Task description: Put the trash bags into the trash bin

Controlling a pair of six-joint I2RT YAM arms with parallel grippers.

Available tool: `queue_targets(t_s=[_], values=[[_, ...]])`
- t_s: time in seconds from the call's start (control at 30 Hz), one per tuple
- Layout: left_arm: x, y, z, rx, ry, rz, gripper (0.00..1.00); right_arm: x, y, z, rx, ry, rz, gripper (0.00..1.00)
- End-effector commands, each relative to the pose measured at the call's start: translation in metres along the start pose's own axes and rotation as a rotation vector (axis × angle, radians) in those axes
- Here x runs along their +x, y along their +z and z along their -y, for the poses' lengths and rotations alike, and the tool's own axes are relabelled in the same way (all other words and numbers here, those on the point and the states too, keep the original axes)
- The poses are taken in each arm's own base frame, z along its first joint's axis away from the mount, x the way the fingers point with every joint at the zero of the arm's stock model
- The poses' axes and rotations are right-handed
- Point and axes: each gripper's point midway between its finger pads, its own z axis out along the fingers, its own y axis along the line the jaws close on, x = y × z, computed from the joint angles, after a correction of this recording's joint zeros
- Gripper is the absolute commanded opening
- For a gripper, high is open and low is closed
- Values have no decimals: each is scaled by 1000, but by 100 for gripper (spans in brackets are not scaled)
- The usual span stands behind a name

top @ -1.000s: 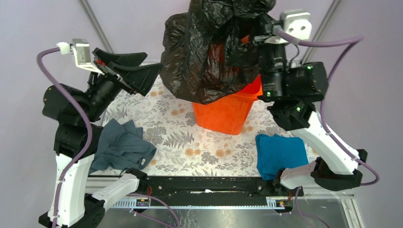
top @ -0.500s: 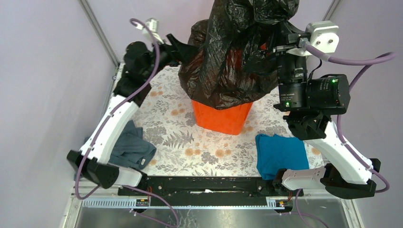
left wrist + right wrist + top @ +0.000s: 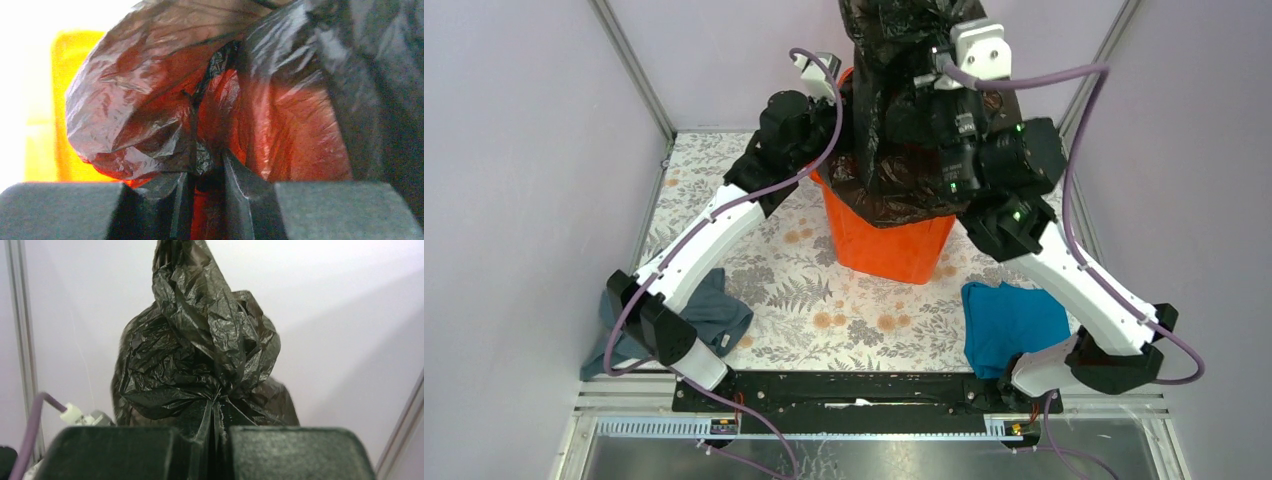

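The right gripper (image 3: 212, 427) is clamped tight on the twisted neck of the trash bag (image 3: 904, 110), and in the last second it has brought the bag in over the trash bin (image 3: 889, 245) at the bench's (image 3: 794, 290) 12 o'clock. The left gripper (image 3: 205, 182), swung in from 9 o'clock, is now all but closed on a fold near the rim, so I'd say stuffing can begin. The film is thin, glossy and crinkled, black but reddish-brown where it stretches against the smooth orange plastic.
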Motion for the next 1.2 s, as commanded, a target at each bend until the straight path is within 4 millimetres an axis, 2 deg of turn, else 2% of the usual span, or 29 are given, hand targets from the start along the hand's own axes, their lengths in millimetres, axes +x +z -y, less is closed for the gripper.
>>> queue_targets(t_s=[0.0, 0.1, 0.2, 0.37, 0.5, 0.57, 0.63, 0.73, 0.8, 0.87, 0.97, 1.0, 1.07, 1.17], values=[[1, 8, -14, -62, 61, -52, 28, -9, 32, 22, 45, 67, 52, 0], [-11, 1, -13, -76, 75, -15, 32, 5, 55, 31, 73, 48, 38, 0], [-42, -19, 1, -38, 86, 78, 42, 8, 64, 32, 68, 32, 51, 0], [-76, -49, 25, 30, 71, 102, 71, 23, 72, 42, 71, 53, 46, 0], [-96, -87, 38, 59, 62, 169, 93, 32, 76, 47, 59, 92, 40, 0], [-98, -106, 51, 119, 72, 193, 97, 34, 77, 43, 40, 107, 40, 0], [-93, -123, 73, 237, 84, 197, 96, 33, 78, 37, 12, 122, 40, 0], [-67, -136, 113, 501, 87, 132, 87, 32, 78, 30, -20, 154, 43, 0], [-52, -130, 131, 575, 85, 108, 76, 31, 77, 25, -42, 191, 45, 0], [-38, -115, 141, 586, 111, 113, 73, 29, 74, 19, -74, 229, 52, 0], [-27, -80, 134, 495, 145, 128, 70, 26, 69, 15, -103, 289, 57, 0], [-22, -67, 128, 463, 156, 120, 69, 26, 67, 13, -110, 313, 55, 0], [-17, -38, 101, 306, 141, 105, 68, 24, 63, 8, -133, 391, 49, 0], [-5, -6, 37, -38, 137, 52, 66, 22, 57, -4, -184, 514, 43, 0]])
